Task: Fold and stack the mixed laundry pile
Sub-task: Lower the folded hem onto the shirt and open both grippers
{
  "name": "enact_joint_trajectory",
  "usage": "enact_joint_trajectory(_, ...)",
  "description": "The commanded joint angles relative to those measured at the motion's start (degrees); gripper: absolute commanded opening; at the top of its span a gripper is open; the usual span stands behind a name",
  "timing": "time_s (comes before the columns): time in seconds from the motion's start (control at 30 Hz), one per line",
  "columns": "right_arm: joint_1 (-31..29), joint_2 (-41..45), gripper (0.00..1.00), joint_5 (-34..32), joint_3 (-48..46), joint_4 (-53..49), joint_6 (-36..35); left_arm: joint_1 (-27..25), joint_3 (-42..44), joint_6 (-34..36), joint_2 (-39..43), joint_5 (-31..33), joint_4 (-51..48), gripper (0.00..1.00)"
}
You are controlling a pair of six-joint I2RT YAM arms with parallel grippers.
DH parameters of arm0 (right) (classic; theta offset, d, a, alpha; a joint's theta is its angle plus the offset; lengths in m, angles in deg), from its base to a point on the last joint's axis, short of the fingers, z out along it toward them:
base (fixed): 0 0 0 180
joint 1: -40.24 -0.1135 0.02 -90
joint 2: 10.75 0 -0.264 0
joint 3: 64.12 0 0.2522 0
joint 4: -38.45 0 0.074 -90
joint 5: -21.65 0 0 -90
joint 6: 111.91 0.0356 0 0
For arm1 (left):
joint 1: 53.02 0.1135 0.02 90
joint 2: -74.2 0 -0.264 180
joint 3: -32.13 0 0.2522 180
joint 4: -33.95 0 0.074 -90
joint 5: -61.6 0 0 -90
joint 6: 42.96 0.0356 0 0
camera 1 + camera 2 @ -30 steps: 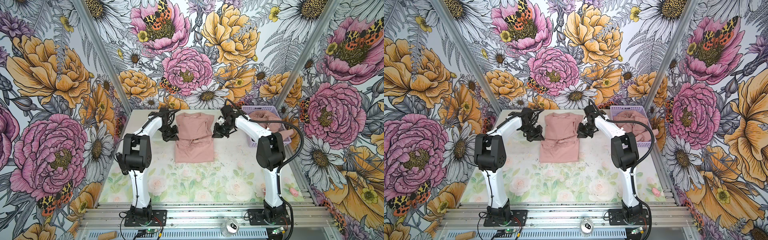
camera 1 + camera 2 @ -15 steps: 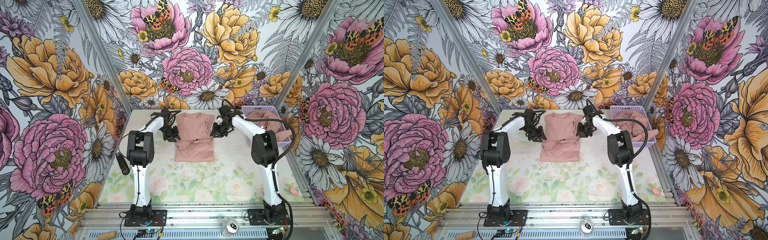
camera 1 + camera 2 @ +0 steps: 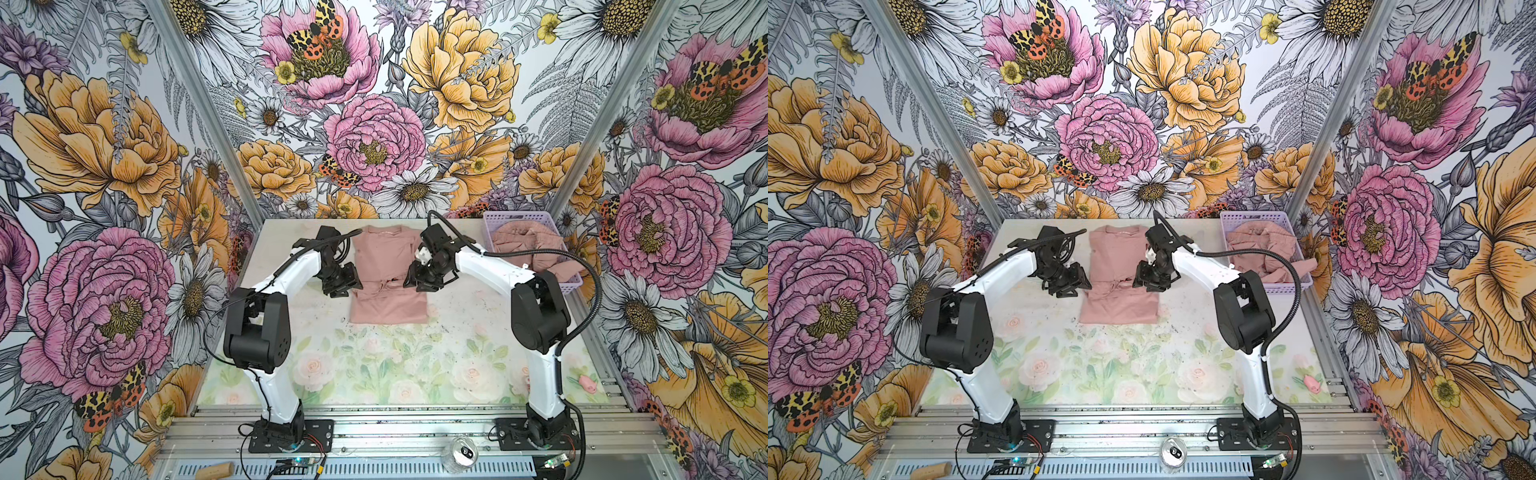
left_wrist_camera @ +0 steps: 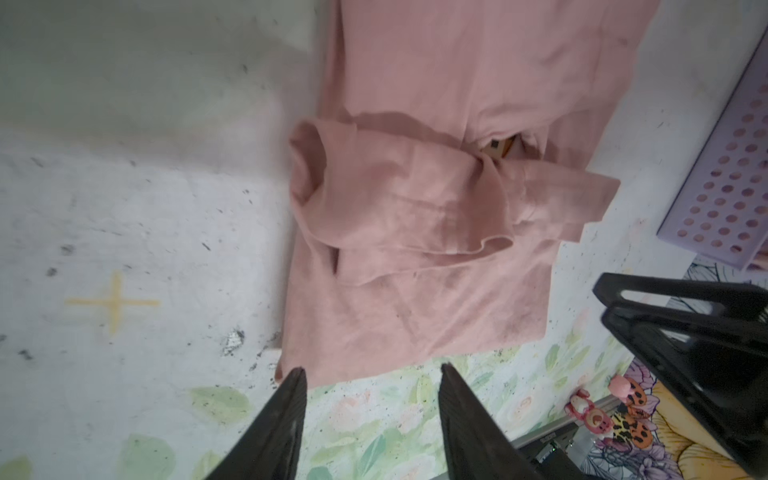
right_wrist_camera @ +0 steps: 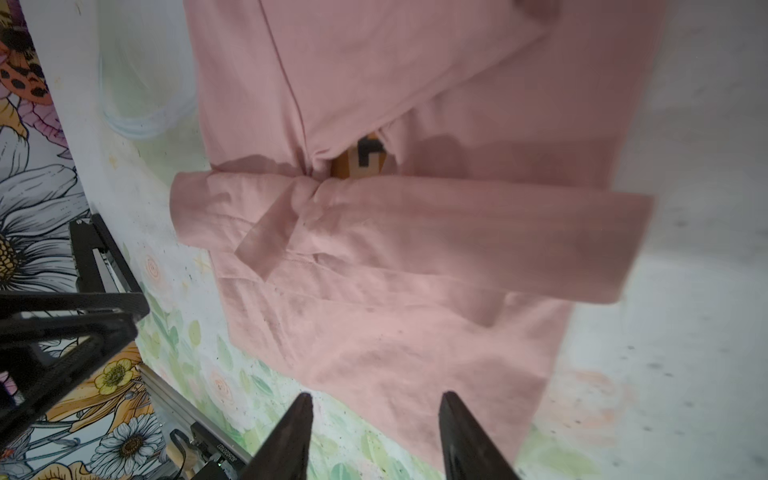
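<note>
T-shirt (image 3: 388, 301) on table (image 3: 374, 365), centre-back; basket (image 3: 515, 215) holding laundry (image 3: 528, 243) to its right

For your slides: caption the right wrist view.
Open right gripper near a pink T-shirt, sleeves folded across, pixel print peeking out.

Worktop (image 3: 374, 365): floral print, scuffed white toward far edge. Folded pink garment (image 3: 388, 307) flat at far middle. Lavender basket (image 3: 517, 216) in far right corner. Small pink toy (image 3: 588, 382) by right edge.
</note>
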Motion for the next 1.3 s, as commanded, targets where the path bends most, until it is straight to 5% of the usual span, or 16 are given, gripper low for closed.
enact_joint_trajectory(0.0, -0.2, -1.0, 0.52, 1.0, -1.2, 7.3, 3.7, -2.4, 3.7, -5.0, -0.2, -4.0, 8.7, 0.52)
enact_joint_trajectory(0.57, 0.4, -4.9, 0.52, 0.1, -3.2, 14.0, 7.0, -3.2, -1.9, -5.6, -10.9, -1.9, 14.4, 0.49)
enact_joint_trajectory(1.27, 8.4, -13.0, 0.53, -1.2, 19.0, 11.1, 4.4, 1.5, -24.7, -5.6, -22.0, 0.1, 14.4, 0.48)
